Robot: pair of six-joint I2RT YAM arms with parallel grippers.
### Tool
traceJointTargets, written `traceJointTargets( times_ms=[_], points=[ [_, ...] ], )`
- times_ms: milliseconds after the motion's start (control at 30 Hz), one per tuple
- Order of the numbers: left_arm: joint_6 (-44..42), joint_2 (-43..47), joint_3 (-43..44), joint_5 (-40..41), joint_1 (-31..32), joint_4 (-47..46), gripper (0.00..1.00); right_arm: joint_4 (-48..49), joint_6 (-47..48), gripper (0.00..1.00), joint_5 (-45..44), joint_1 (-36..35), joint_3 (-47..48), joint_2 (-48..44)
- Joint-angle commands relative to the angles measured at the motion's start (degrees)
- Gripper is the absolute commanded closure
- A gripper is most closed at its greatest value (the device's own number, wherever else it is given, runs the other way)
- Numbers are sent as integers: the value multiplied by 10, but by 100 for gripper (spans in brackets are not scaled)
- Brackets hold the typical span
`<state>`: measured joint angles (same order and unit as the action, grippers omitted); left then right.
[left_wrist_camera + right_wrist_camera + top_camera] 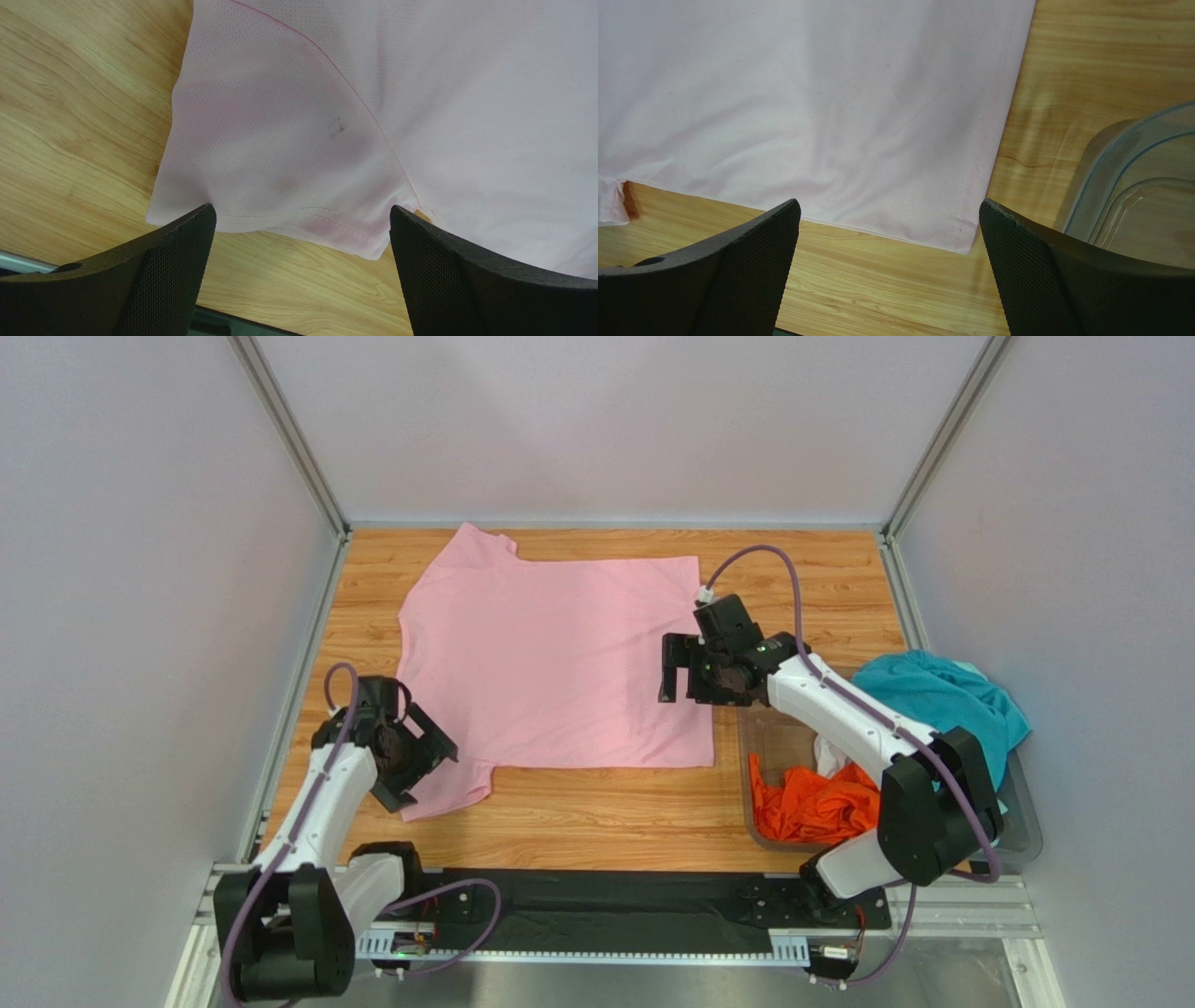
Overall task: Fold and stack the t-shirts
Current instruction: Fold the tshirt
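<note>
Supporting surface: wooden tabletop [603,819], walled in by pale panels on three sides.
Pink t-shirt [561,651]: spread flat across the middle of the tabletop, unfolded, with the neck to the left, the hem to the right, one sleeve at the far left and one at the near left.
Clear plastic bin [769,735]: on the right of the tabletop, just beside the pink t-shirt's hem.
Teal t-shirt [940,693]: bunched over the bin's far right rim.
Orange t-shirt [807,805]: crumpled inside the bin, at its near end.
White cloth [831,753]: a small patch showing in the bin between the orange and the teal.
Left tool [421,756]: released, jaws spread wide over the hem of the near-left sleeve, gripping nothing.
Right tool [683,672]: released, jaws spread wide above the shirt's near right hem corner, with the bin's rim at its right and nothing held.
</note>
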<state>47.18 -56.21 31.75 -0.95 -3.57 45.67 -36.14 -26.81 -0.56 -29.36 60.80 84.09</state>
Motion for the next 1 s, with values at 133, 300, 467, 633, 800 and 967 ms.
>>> traceJointTargets(
  times_ms=[133,300,467,633,800,967],
  points=[
    [56,72,-35,6,-4,23,0,32,-16,0,-5,-1,-19,-36],
    [61,59,-42,-34,-5,36,0,41,-21,0,-3,-1,-37,-28],
    [57,65,-13,-10,-5,76,0,41,-17,0,-3,0,-41,-18],
    [70,37,-23,9,-4,65,0,41,-12,0,-3,0,-42,-13],
    [78,-10,-37,9,-5,15,11,38,-5,0,19,0,-38,-8],
    [79,-50,-36,9,-4,-13,43,30,-3,0,16,0,-39,-9]
  ],
)
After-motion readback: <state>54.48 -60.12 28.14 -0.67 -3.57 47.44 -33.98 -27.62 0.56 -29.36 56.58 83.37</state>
